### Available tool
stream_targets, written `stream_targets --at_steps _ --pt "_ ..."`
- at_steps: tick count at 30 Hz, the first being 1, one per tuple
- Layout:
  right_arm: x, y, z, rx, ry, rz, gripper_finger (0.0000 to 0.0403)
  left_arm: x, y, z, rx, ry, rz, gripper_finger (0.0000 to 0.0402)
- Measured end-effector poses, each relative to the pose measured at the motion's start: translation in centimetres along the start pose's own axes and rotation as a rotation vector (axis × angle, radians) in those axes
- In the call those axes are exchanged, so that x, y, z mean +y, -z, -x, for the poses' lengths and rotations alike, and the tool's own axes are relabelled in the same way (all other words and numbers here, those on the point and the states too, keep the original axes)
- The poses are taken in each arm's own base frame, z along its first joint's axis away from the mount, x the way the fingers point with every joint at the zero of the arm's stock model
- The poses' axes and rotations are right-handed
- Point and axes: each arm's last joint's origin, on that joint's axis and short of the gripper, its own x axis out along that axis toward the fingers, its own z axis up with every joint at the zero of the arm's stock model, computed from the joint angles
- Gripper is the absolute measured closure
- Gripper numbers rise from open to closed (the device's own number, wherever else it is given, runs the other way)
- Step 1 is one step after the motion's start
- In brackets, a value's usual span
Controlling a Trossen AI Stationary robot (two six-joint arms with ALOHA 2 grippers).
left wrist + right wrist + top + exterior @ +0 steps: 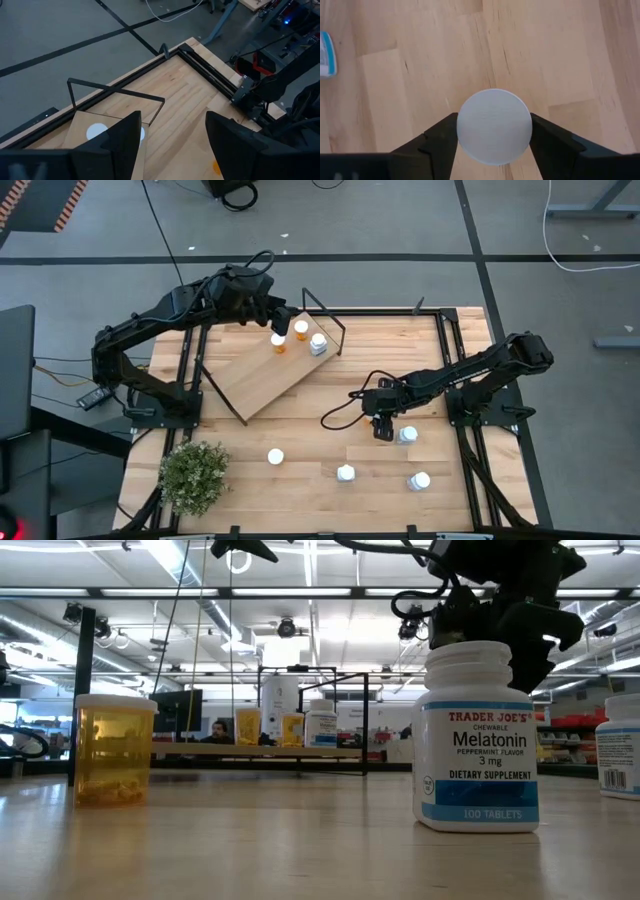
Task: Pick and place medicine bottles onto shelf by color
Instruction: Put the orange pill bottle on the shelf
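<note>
Two fingers [440, 137] of the right gripper [493, 142] are part open over a white bottle [493, 126]; it should be lifted straight. Left gripper [170, 145] is held open over the shelf [262, 375].

Two dark, near-black arms are seen, each built of slim jointed links with bulkier rounded housings at the joints. The left arm [170, 315] is mounted on a black base plate, and the right arm [480, 370] likewise. Thin black cables are looped beside the right arm's wrist, just behind its jaws. The left gripper [172, 145] is formed of two broad, matte black fingers with angular, tapered outlines. The right gripper [493, 145] is made of the same matte black, its inner faces sloped inward. No markings are discernible.
</note>
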Motion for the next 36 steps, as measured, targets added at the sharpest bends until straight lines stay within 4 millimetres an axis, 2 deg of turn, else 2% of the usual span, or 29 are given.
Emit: stream_targets --at_steps 5,10,19,23,28,32,36 --pt "0.3 -1.4 1.1 -0.045 -0.014 -0.002 0.0169 -0.1 -0.1 0.0 -0.014 0.008 0.004 0.0173" --pt "0.0 -3.9 2.9 -0.139 -0.017 -0.034 0.0169 -0.1 -0.2 0.0 -0.022 0.013 0.006 0.0173" --pt "-2.1 -8.7 7.1 -0.335 -0.007 -0.055 0.0169 -0.2 -0.5 0.2 -0.054 0.03 -0.011 0.0173" --pt "-3.7 -10.0 8.3 -0.398 0.013 -0.09 0.0169 -0.2 -0.7 0.5 -0.074 0.038 -0.008 0.0173" --pt "-5.1 -11.4 8.0 -0.397 -0.025 -0.132 0.0169 -0.2 -0.9 1.0 -0.094 0.045 -0.03 0.0173" --pt "-5.0 -14.3 7.1 -0.382 -0.055 -0.117 0.0169 0.2 -1.3 1.8 -0.129 0.051 -0.025 0.0173" --pt "-4.7 -17.7 5.3 -0.324 -0.04 -0.088 0.0168 0.7 -1.8 2.8 -0.166 0.049 -0.009 0.0173"
